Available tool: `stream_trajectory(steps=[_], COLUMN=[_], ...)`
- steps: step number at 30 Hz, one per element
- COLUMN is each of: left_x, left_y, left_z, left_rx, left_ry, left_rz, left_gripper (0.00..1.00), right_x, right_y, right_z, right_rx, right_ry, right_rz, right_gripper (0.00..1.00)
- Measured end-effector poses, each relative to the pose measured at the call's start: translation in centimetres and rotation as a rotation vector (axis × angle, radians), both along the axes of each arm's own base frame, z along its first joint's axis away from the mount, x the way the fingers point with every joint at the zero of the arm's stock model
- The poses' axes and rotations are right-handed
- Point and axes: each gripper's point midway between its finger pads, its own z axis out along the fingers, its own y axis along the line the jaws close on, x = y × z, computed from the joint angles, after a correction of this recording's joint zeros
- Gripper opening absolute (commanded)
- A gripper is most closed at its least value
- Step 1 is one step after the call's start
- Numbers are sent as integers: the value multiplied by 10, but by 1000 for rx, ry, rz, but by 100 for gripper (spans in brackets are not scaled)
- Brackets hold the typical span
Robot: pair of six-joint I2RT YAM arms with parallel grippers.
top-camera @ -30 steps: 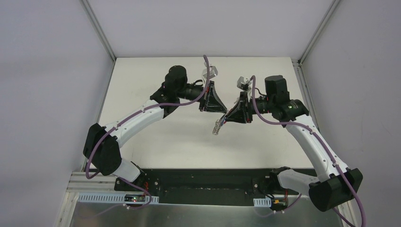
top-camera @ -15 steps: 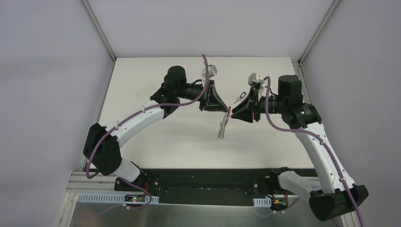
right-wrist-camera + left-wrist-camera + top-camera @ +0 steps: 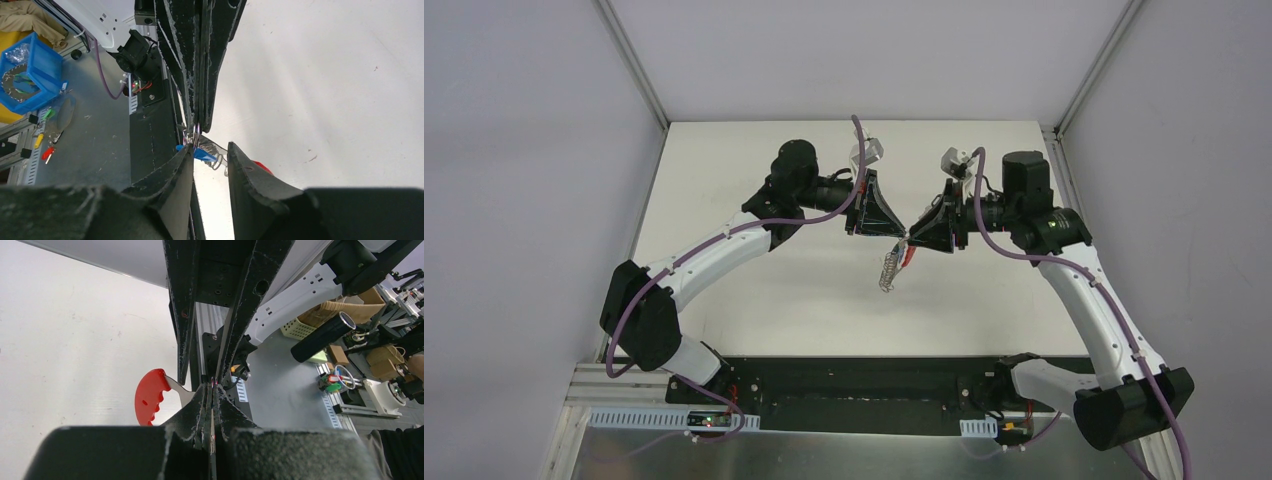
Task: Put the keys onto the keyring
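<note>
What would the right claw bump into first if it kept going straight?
Probably the blue key, between the tips of the right claw; the shut left claw sits just behind. Depth is unclear.

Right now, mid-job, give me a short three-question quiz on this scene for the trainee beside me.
1. True or false: the left jaws are shut on the keyring.
2. Pick one. In the right wrist view, the blue-headed key is: A) in the gap between the parted right jaws; B) lying flat on the table, far from both arms; C) perched on the left arm's elbow.
3. Fill the blank: the curved tab beside the left jaws in the left wrist view is coloured ____.

Key: 1 true; 2 A; 3 red.
</note>
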Motion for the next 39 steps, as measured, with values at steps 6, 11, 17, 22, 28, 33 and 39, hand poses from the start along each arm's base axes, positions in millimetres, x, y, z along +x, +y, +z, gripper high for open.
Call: stream_trajectory(steps=[6,11,17,22,28,33,39], left_x=[0,0,1,1,1,2,0], left_y=[0,0,0,0,0,0,2], left_z=[0,0,0,0,-1,-2,-14], left_rx=[0,0,0,1,2,5,53], left_ry=[0,0,1,1,1,-5,-6], left_rz=[0,1,5,8,9,8,1], left_gripper=[0,0,0,0,0,1,27], right_x=[-2,-5,-6,-6,-6,-6,-13], right_y=[4,5,8,8,9,8,8], right_z=[3,4,5,4,3,1,-9], right_rx=[16,25,29,31,32,24,-48], right_ry=[7,14,14,19,30,15,-27], right_rz=[21,34,47,50,48,50,77], right_gripper=[27,19,18,12,0,0,0])
